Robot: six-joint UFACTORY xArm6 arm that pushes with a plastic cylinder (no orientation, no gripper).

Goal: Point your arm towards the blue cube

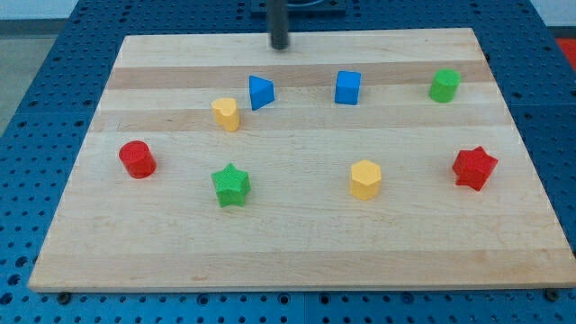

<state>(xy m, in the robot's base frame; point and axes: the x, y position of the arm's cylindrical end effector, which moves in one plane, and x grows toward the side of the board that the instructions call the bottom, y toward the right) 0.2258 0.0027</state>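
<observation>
My tip (280,46) at board (297,252) top edge; blue cube (347,87) below-right, apart; blue triangular block (260,92) just below.

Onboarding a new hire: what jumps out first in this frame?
Eight bright plastic blocks scattered on a pale wooden board over a blue pegboard. My tip hangs near the view's top edge, just above the blue triangular block, left of the blue cube. The red star block stands out at the right.
</observation>
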